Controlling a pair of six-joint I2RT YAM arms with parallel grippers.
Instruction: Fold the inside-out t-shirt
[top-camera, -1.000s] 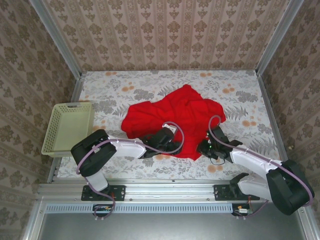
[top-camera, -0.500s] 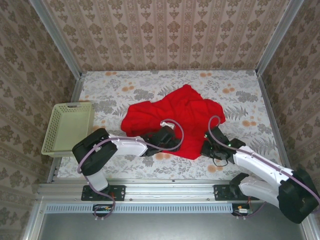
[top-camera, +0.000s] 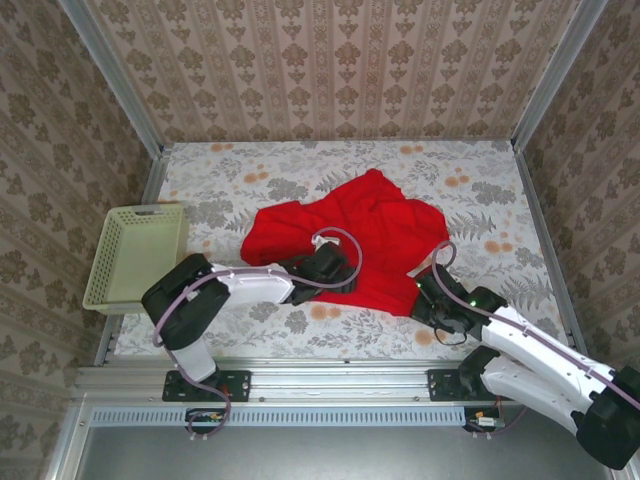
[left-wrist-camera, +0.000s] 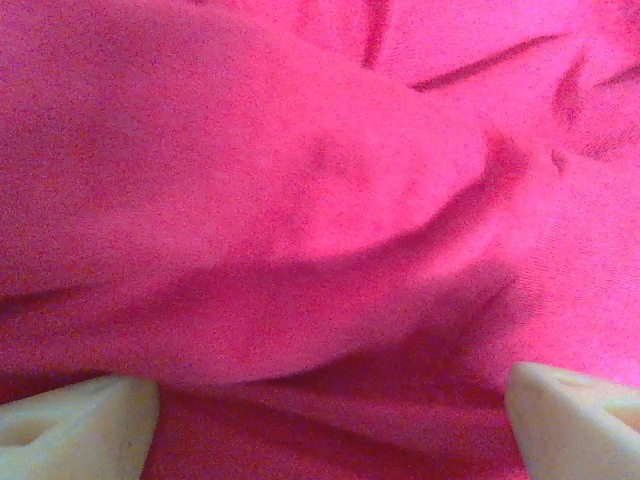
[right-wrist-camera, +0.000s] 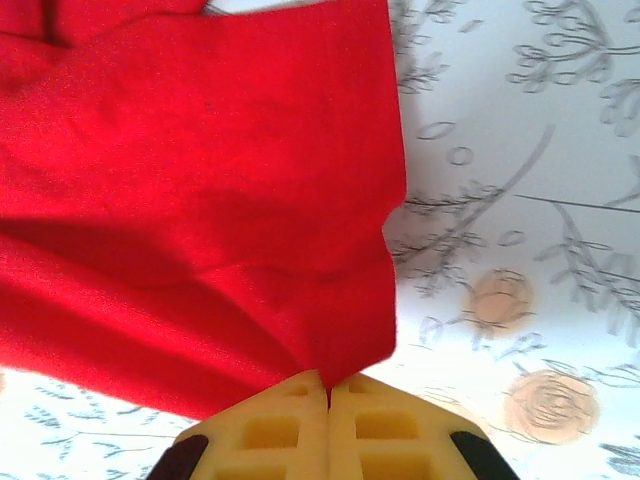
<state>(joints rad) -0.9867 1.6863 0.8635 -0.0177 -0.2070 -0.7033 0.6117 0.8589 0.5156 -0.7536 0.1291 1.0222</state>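
The t-shirt was still bunched up mid-table. Its near corner had just been pinched shut by the right gripper. The left gripper was opened wider over the cloth, so flattening was probably next.

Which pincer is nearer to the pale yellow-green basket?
Left. The left pincer is open over the red t-shirt, right of the basket; the right pincer, farther right, pinches the shirt's near corner.

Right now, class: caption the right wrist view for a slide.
Right claw shut on the red t-shirt at its edge, floral table beyond.
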